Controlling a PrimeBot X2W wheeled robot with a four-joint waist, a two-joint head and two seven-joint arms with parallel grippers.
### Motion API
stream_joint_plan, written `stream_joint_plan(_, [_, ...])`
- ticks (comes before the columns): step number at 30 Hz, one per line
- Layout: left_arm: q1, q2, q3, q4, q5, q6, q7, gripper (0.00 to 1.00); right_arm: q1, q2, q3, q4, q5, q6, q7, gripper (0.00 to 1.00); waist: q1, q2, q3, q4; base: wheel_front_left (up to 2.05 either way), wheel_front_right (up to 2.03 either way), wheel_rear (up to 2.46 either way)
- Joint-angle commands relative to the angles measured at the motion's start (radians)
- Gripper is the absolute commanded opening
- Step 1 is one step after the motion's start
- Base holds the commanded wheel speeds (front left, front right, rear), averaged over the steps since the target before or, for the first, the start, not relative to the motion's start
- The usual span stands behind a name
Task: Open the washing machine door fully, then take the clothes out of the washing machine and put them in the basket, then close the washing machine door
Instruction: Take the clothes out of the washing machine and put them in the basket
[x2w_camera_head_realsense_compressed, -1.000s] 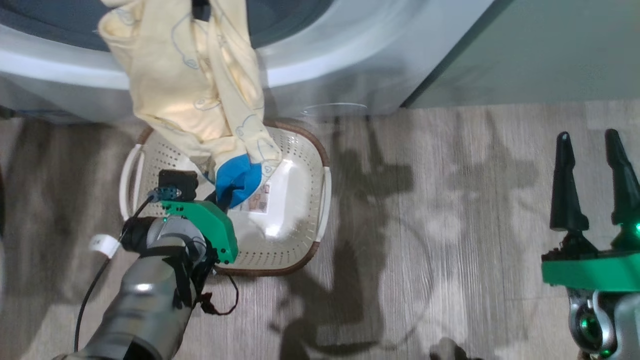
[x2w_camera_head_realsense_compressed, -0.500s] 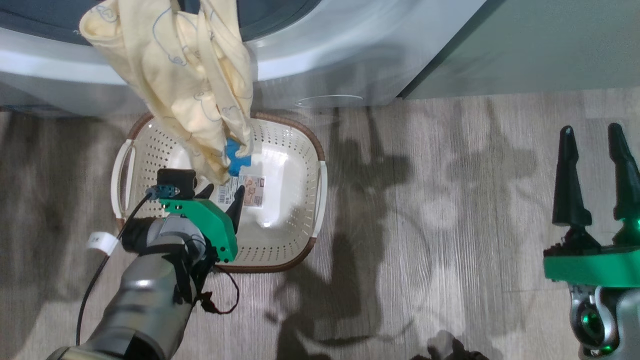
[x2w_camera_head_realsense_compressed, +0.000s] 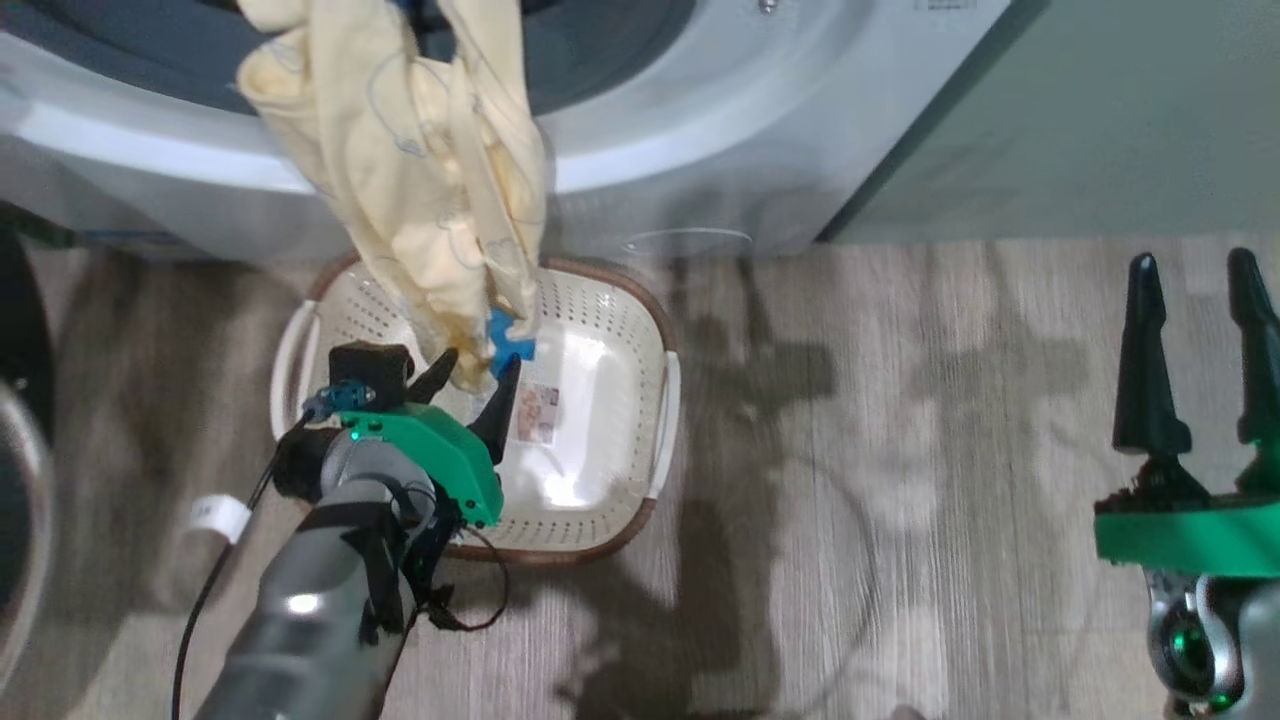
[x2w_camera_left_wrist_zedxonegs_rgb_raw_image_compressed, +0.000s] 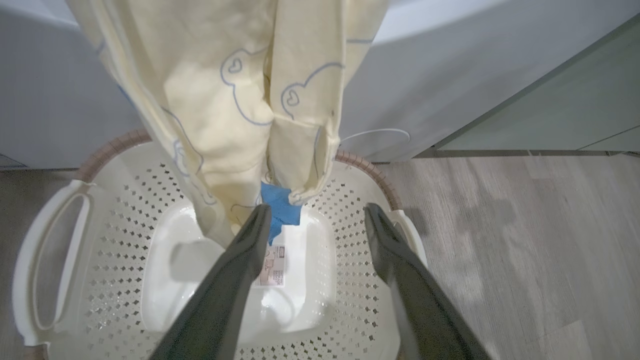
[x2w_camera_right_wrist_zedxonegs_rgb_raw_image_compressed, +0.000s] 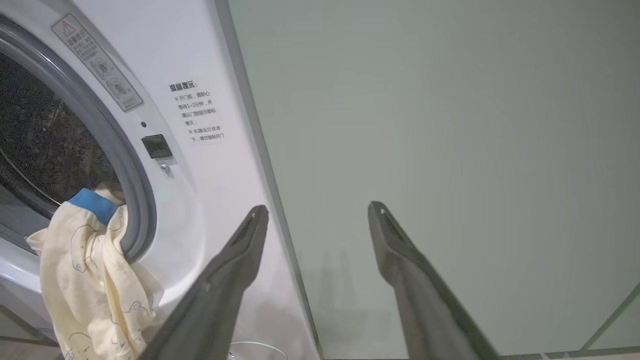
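Could leave the clothes (x2w_camera_head_realsense_compressed: 430, 180) stuck hanging from the washing machine (x2w_camera_head_realsense_compressed: 700, 130) mouth over the basket (x2w_camera_head_realsense_compressed: 610, 310) — not in it — with the jaws of left gripper (x2w_camera_head_realsense_compressed: 481, 358) and right gripper (x2w_camera_head_realsense_compressed: 1193, 258) wide apart, gripping nothing.

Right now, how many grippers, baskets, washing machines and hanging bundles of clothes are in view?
grippers: 2 (left gripper, right gripper)
basket: 1
washing machine: 1
hanging bundle of clothes: 1
Total: 5

Grey wood-grain floor (x2w_camera_head_realsense_compressed: 950, 600) (streaked with soft shadows (x2w_camera_head_realsense_compressed: 745, 360)) runs up to a pale green cabinet (x2w_camera_head_realsense_compressed: 1100, 120) with a plain front.
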Motion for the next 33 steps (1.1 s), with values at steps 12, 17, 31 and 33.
stream_joint_plan(12, [0.222,0.025,0.133,-0.49,0.068,0.035,-0.011,1.0,0.095,-0.008,0.008,-0.011,-0.032,0.004,-0.009,1.0,0.0001,0.0,-0.131,0.069,0.0,0.0,0.0])
stream_joint_plan(17, [0.312,0.027,0.147,-0.663,0.105,0.045,-0.011,1.0,0.13,-0.008,0.017,0.002,-0.041,0.004,-0.009,1.0,0.0001,0.0,-0.189,0.086,0.0,0.0,0.0])
stream_joint_plan(31, [0.541,0.066,0.143,-0.98,0.162,0.117,0.069,1.0,0.216,-0.013,0.052,0.041,-0.058,0.004,-0.009,1.0,0.0001,0.0,-0.332,0.099,0.0,0.0,0.0])
stream_joint_plan(33, [0.565,0.069,0.143,-1.016,0.168,0.127,0.081,1.0,0.228,-0.013,0.055,0.043,-0.06,0.004,-0.009,1.0,0.0001,0.0,-0.346,0.102,0.0,0.0,0.0])
